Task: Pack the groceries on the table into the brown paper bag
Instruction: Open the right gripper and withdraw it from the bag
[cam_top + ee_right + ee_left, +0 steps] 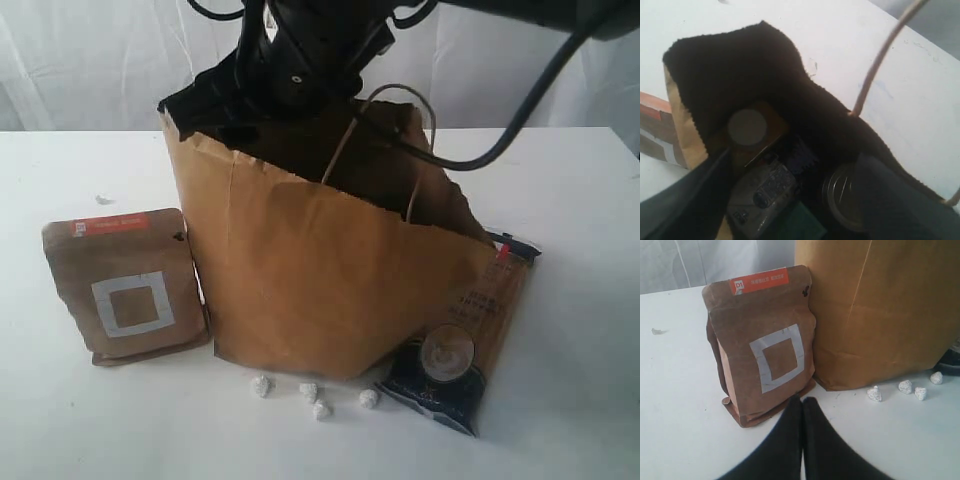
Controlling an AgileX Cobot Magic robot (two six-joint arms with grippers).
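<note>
The brown paper bag (300, 270) stands open in the middle of the table (90, 420). My right arm (300, 60) reaches down into its mouth. In the right wrist view my right gripper (795, 159) is open over groceries inside the bag (682, 125): a pale round cap (746, 126), a white-blue carton (765, 192) and a metal jar lid (840, 197). Nothing sits between its fingers. The brown kraft pouch (125, 285) stands left of the bag. A brown and dark blue pack (465, 340) leans on the bag's right side. My left gripper (802, 402) is shut and empty, low in front of the pouch (765, 345).
Several small crumpled white bits (310, 392) lie on the table just in front of the bag. A twisted paper handle (880, 60) arches over the bag's mouth beside my right gripper. A tiny scrap (103, 199) lies at the far left.
</note>
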